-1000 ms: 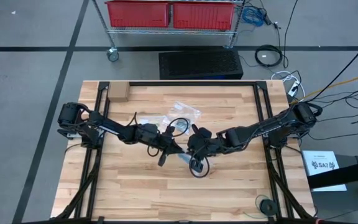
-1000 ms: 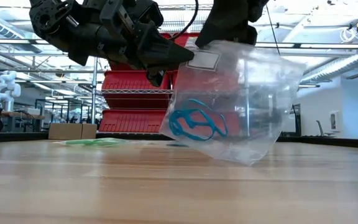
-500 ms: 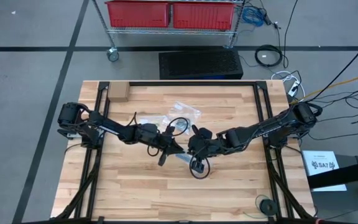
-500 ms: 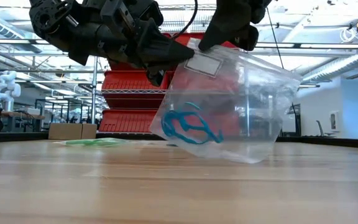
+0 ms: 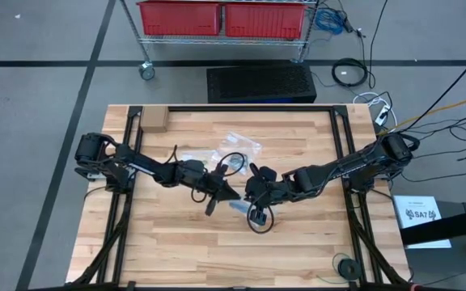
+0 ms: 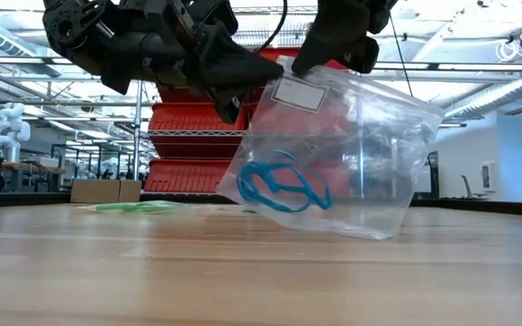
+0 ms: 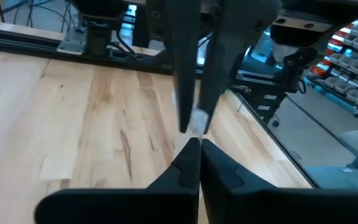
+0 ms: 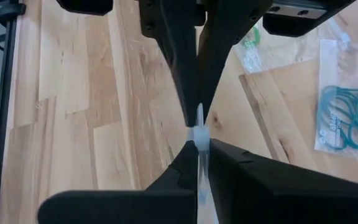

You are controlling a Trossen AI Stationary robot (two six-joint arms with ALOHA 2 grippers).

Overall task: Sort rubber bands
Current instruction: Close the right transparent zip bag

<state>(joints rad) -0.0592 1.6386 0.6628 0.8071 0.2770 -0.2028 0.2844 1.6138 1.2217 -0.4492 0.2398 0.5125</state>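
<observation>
the wooden tabletop [image 5: 176, 242] is carrying both arms, which are meeting near its centre. the left gripper [image 5: 231, 194] is reaching in from the left and the right gripper [image 5: 251, 196] from the right; in the wrist views each one is pinching the top edge of a clear plastic bag [image 6: 333, 154], jaws closed narrow on the thin film, fingertips nearly meeting the other arm's. the bag is hanging between them just above the tabletop, tilted, with its lower corner near the wood. a white label patch [image 6: 295, 93] is showing near the bag's top edge. inside the bag, bright blue rubber bands [image 6: 279, 186] are lying tangled in the lower part. behind the grippers, further clear bags [image 5: 237, 145] are lying flat on the tabletop; one is holding teal rubber bands [image 8: 345, 118], another green rubber bands [image 8: 248, 38]. a small cardboard box [image 5: 154, 120] is sitting at the far left corner.
</observation>
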